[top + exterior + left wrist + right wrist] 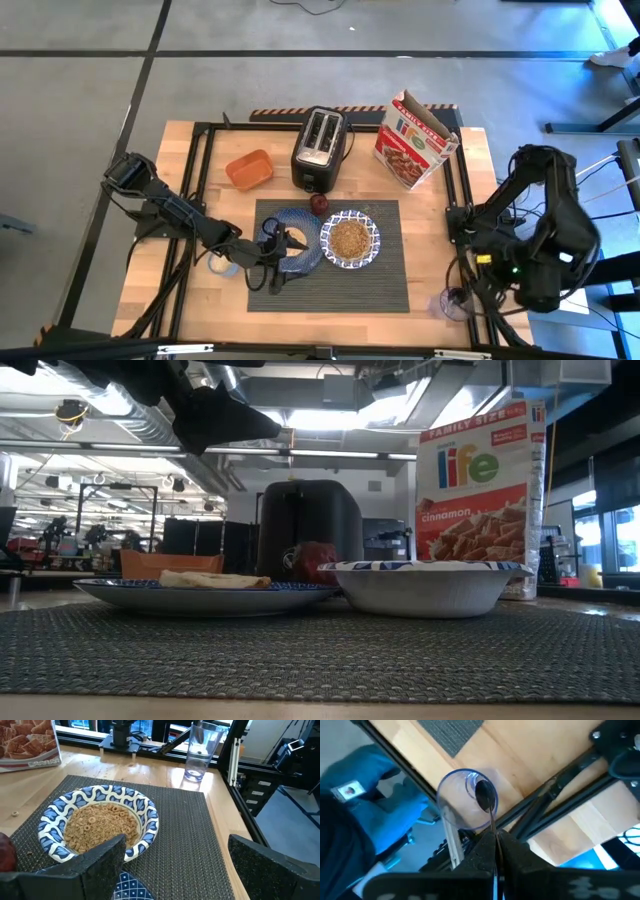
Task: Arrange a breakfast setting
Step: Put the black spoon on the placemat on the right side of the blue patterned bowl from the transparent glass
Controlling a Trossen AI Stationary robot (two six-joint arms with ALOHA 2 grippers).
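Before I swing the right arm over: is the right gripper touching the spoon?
Touching. The right wrist view shows the right gripper shut on the thin handle of the spoon, whose bowl shows over the clear glass.

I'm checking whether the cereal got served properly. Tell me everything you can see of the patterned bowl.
The blue-and-white patterned bowl is round, with a bold blue-and-white wave pattern on its inner wall and rim. It stands upright on the dark grey ribbed placemat, right of the dark blue plate; whether the two touch cannot be told. It holds small tan cereal rings, well below the rim. Neither gripper touches it.
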